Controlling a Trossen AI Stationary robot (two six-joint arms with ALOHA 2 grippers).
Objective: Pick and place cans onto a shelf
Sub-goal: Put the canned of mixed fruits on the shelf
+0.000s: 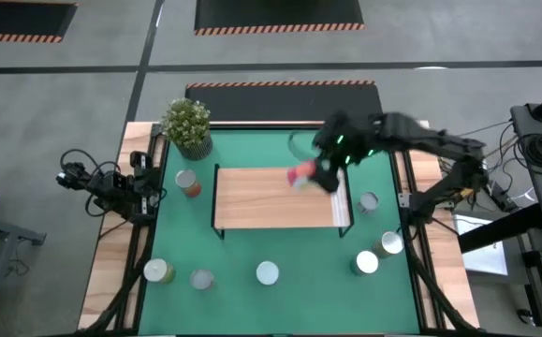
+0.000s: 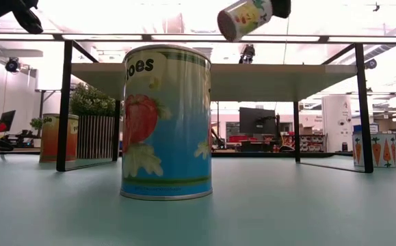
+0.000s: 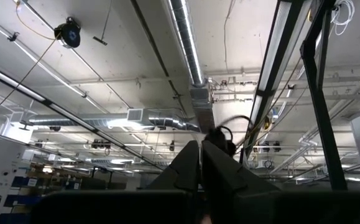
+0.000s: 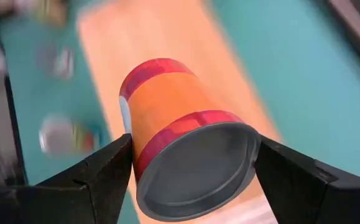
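Placement onto the shelf (image 1: 271,201) is judged to be the step in hand. One can (image 4: 180,134) with an orange label and red bands is clamped across its sides between the fingers of the right gripper (image 1: 310,175), which is closed on it; in the right wrist view a metal end is turned toward the camera. In the low view the same can (image 2: 244,16) is seen held tilted above the board, clear of its surface. From above, the load sits over the right part of the board, near the paler strip.

To do this well, the can should be brought upright before it is lowered, so that a flat end meets the wood squarely. A slow descent is advised, with release only once contact is made, since a tilted can is likely to roll. A spot well inside the edges should be chosen, leaving room for the others.

Seven more cans are left on the green mat (image 1: 308,267): one (image 1: 188,183) beside the plant (image 1: 187,124), three along the front, three at the right. The left gripper (image 1: 139,183) is parked at the table's left edge; its fingers appear pressed together and empty in its wrist view.
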